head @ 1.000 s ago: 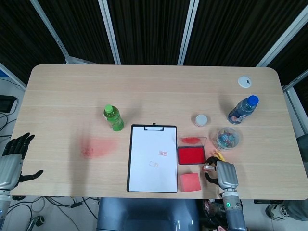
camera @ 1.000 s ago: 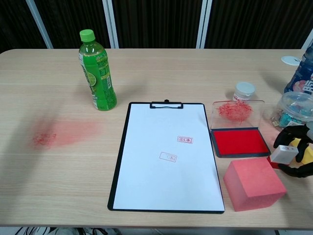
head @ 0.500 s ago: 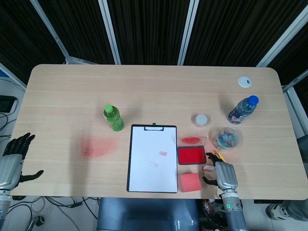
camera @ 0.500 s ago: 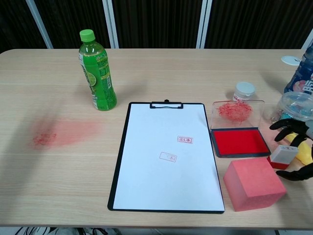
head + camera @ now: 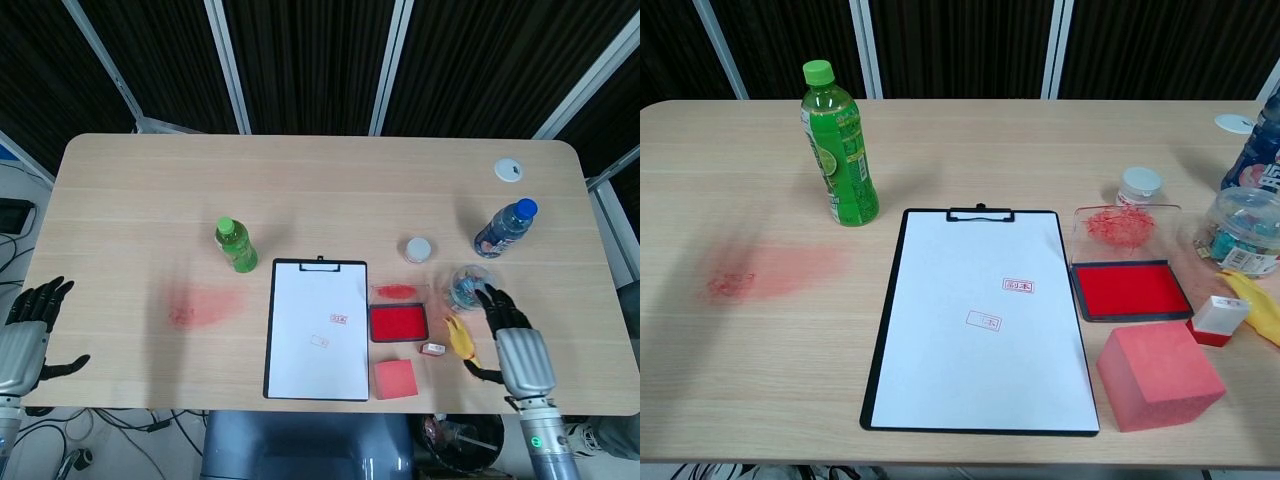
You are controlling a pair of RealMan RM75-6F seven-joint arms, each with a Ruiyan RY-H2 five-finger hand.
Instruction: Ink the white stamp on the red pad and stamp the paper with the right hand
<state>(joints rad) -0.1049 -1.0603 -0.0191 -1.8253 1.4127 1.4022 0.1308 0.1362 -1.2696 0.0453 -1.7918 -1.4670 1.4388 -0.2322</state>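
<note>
The paper [image 5: 980,315] on its clipboard carries two red marks, with the red pad [image 5: 1130,290] at its 3 o'clock. The right hand [image 5: 515,345], fingers spread, holds nothing. The white stamp [image 5: 1218,320] stands at the pad's 4 o'clock; any re-grip should pinch its sides squarely.
</note>
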